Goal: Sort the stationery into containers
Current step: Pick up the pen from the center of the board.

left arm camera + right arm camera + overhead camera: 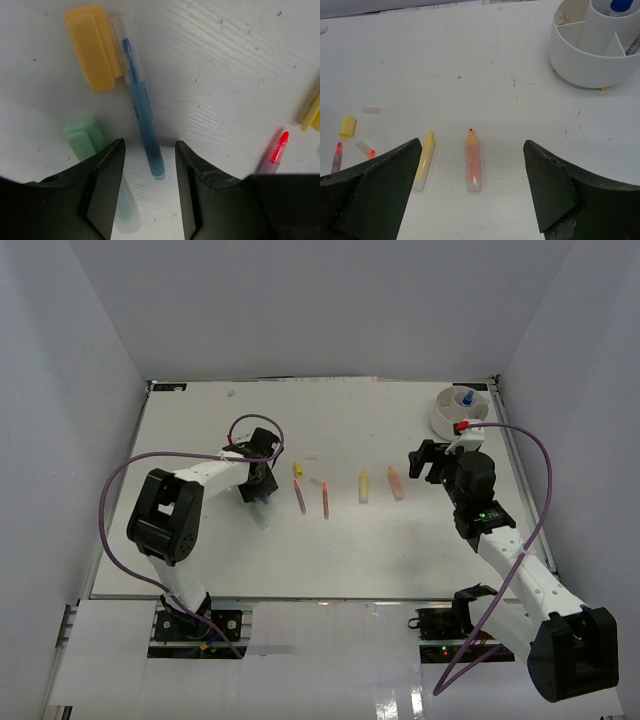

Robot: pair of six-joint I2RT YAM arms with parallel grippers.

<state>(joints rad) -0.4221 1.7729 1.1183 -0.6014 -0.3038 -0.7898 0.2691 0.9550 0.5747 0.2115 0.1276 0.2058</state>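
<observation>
Left gripper [150,165] jaws parted, straddling blue pen [142,107], no contact visible. Right gripper [470,180] wide open, empty. Tub [590,57] cut off at frame edge.

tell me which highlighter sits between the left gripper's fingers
The blue highlighter: its lower end lies between the left gripper fingers. The green one lies partly hidden by the left finger.

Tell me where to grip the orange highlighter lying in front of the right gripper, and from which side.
Grip the orange highlighter across the middle of its barrel, coming straight down from above. It lies flat on the table, tip pointing away, and the right gripper is open with its fingers either side of it. The yellow highlighter lies apart, so there's room.
</observation>
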